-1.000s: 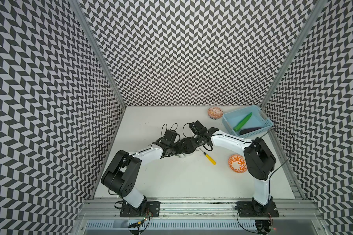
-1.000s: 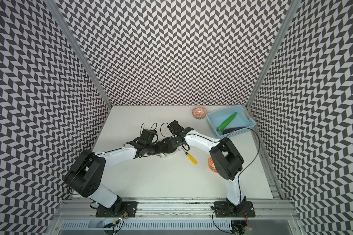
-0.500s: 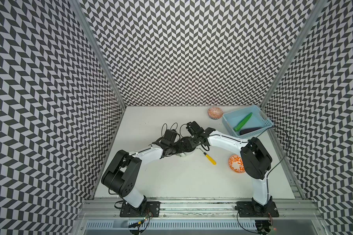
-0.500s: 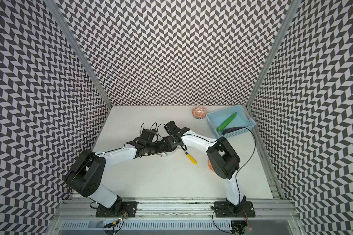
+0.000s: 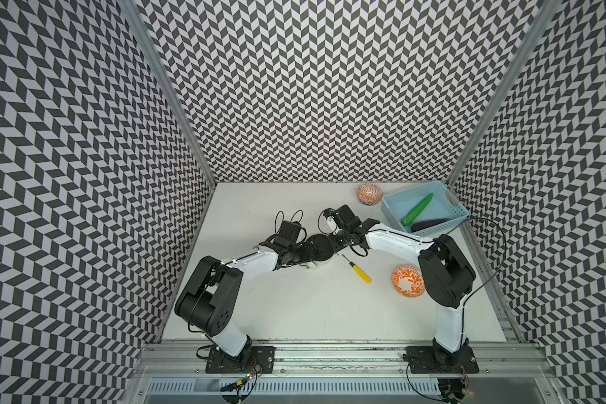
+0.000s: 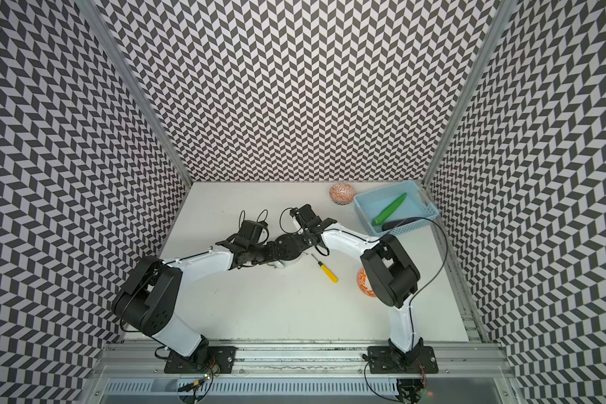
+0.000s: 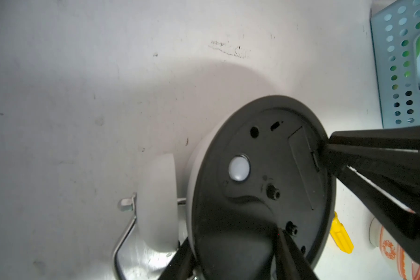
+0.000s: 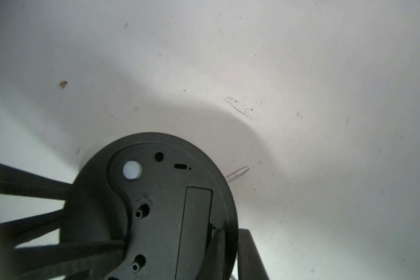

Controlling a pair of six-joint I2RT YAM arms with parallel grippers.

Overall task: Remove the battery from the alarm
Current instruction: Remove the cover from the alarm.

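Observation:
The alarm (image 5: pixel 319 247) hangs a little above the table with its black disc back (image 7: pixel 260 184) turned up. My left gripper (image 7: pixel 233 252) is shut on it, one finger across the back and one on the white front side. A white bell (image 7: pixel 158 206) and the wire handle (image 7: pixel 121 240) show beside it. My right gripper (image 8: pixel 230 242) pinches the rim at the latch of the closed rectangular cover (image 8: pixel 197 230), one finger (image 8: pixel 216 244) inside the rim and the other outside. The battery is hidden.
A yellow-handled screwdriver (image 5: pixel 359 271) lies just right of the alarm, its tip (image 8: pixel 238 173) near the rim. An orange bowl (image 5: pixel 407 281) sits by the right arm and another (image 5: pixel 369 193) at the back. The blue basket (image 5: pixel 459 210) holds a green vegetable (image 5: pixel 417 209) and a dark one.
The right wrist shifted slightly left along the alarm's edge and then back. The left arm and the alarm stayed where they were.

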